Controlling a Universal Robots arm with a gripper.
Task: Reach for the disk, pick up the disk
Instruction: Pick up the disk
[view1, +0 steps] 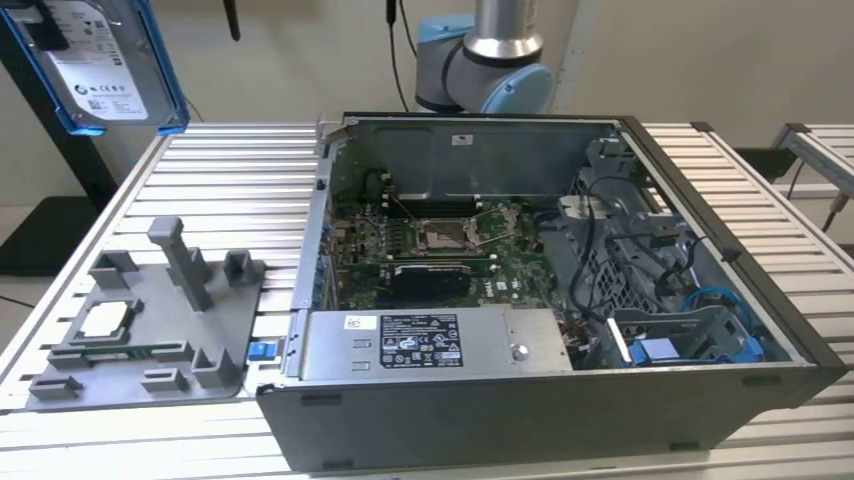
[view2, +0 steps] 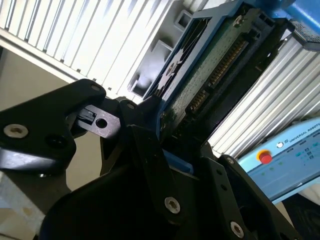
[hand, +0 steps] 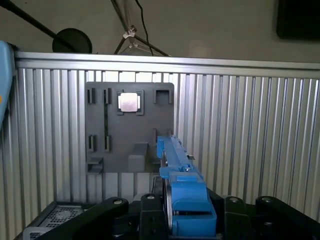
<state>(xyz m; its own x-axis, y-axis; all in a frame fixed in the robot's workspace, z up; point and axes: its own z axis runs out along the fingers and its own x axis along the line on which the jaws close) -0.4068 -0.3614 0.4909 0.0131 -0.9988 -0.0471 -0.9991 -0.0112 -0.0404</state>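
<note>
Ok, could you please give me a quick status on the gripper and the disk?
Gripper shut on the disk. Disk held in the air, clear of the grey fixture plate. CPU chip sits on that plate; open case stands apart.

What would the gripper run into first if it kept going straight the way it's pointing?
Probably the grey fixture tray: in the first wrist view the gripper, shut on the disk, aims there, with the disk's edge leading. Depth is unclear.
</note>
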